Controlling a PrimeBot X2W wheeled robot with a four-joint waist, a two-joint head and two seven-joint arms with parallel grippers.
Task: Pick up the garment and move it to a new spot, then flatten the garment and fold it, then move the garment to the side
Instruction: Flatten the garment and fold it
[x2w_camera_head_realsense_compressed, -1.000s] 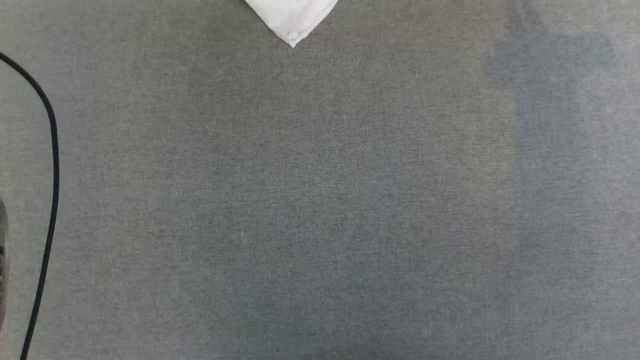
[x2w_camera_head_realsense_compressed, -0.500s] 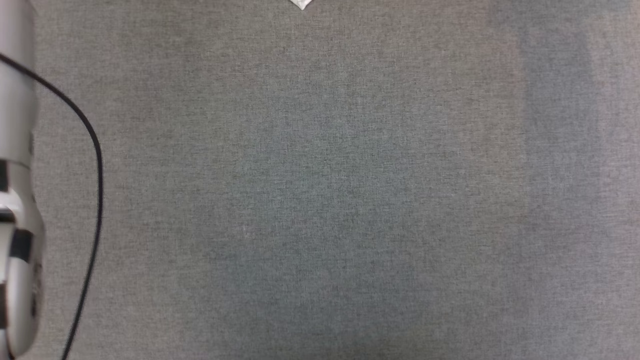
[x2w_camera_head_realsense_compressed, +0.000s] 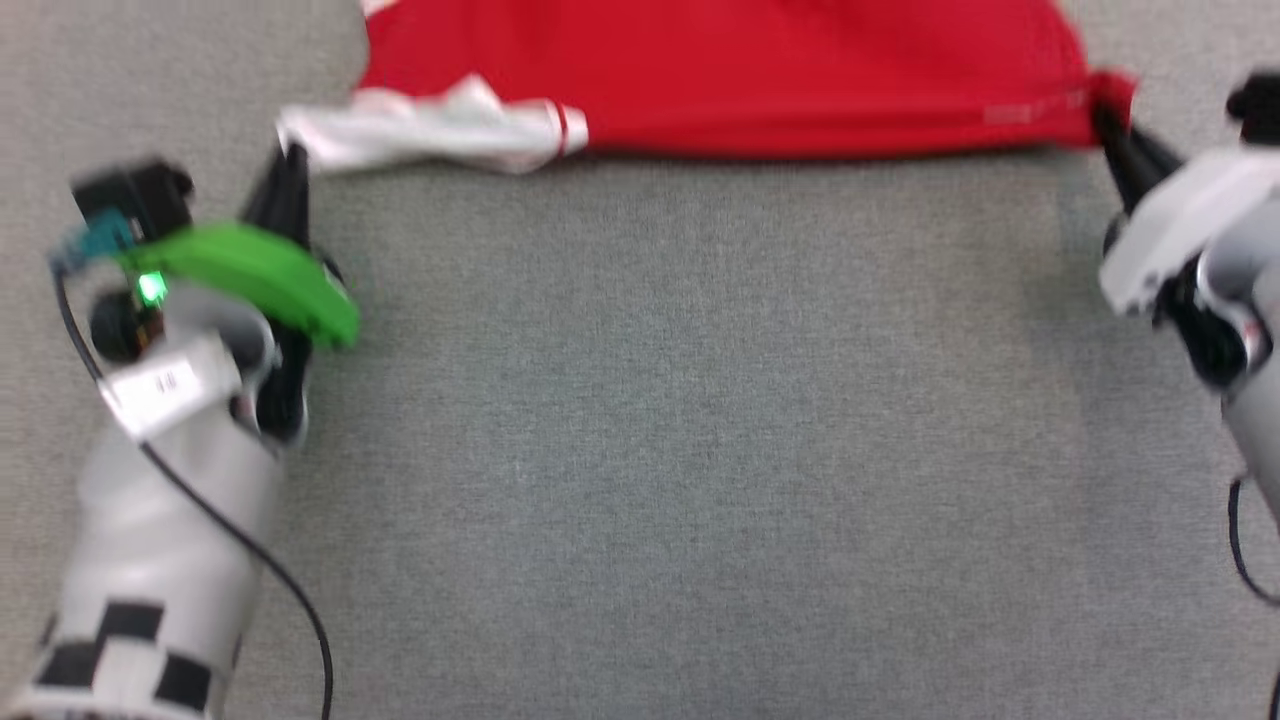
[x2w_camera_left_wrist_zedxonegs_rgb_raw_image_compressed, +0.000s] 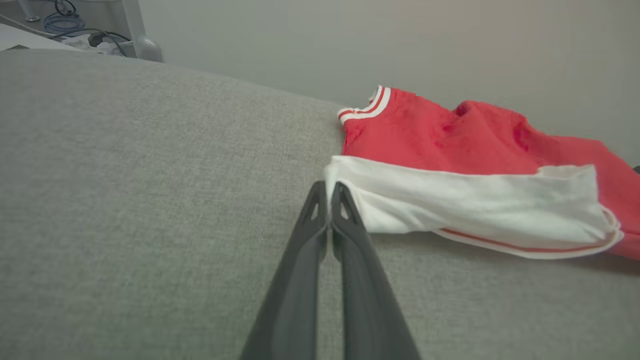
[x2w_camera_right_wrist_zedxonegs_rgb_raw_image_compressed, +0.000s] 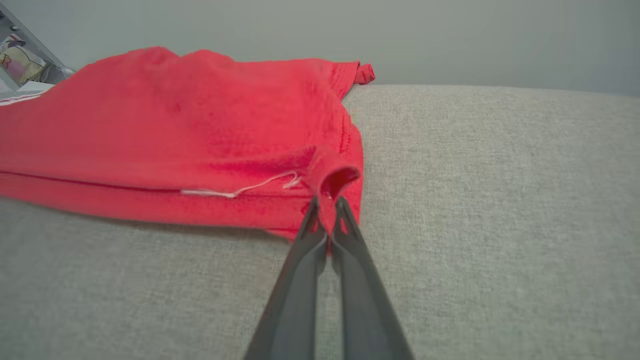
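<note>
Now, garment (x2w_camera_head_realsense_compressed: 720, 80): near edge raised off grey worktop (x2w_camera_head_realsense_compressed: 660, 420), rest lying rumpled behind.
Left pincer (x2w_camera_left_wrist_zedxonegs_rgb_raw_image_compressed: 328, 186): together, tips touching garment's white sleeve corner; hold unclear.
Right pincer (x2w_camera_right_wrist_zedxonegs_rgb_raw_image_compressed: 327, 201): clamped on garment's red hem corner.

One second ago the head view had only a white corner of cloth at its top edge, and half a second ago only the very tip of it. Now the garment (x2w_camera_head_realsense_compressed: 760, 75) lies in red across the top, with its white sleeve (x2w_camera_head_realsense_compressed: 430, 128) at the left. Both arms have come into this view. The left claw (x2w_camera_head_realsense_compressed: 292, 170) is closed on the end of the sleeve, and the right claw (x2w_camera_head_realsense_compressed: 1105, 120) on the red corner. The camera may also have moved.
</note>
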